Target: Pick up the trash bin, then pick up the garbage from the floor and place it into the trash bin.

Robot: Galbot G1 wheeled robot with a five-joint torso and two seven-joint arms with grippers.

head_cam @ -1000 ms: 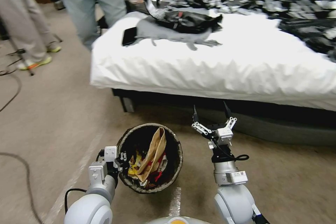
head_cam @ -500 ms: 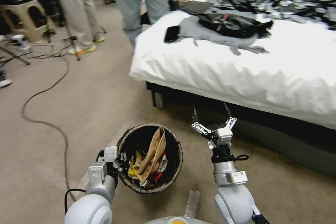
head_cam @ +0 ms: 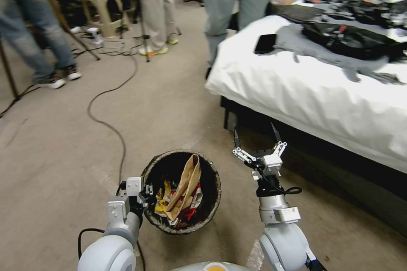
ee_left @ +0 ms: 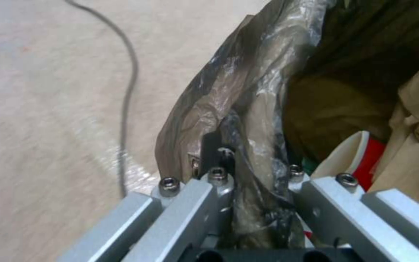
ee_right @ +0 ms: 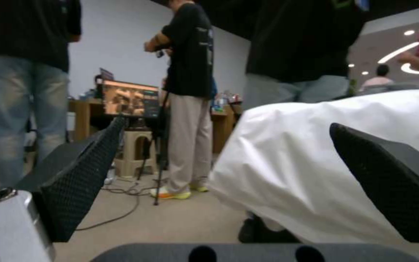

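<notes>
Bin in our left pincer, litter inside, right pincer spread and empty.

We see the trash bin [head_cam: 181, 191], a round bucket lined with a dark crinkled bag folded over its rim, carrying the garbage [head_cam: 183, 194]: a brown paper bag standing upright among yellow wrappers and red-and-white packets. Beneath it lies the floor [head_cam: 59, 135], tan carpet crossed by a black cable [head_cam: 111, 125], and a bed [head_cam: 322, 101] with white bedding stands ahead on our right. Our left pincer [ee_left: 248, 174] is clamped on the bagged rim at the bin's left side. Our right pincer [head_cam: 256, 137] hangs just right of the bin, fingers wide apart and gripping nothing, near the bed's edge.
</notes>
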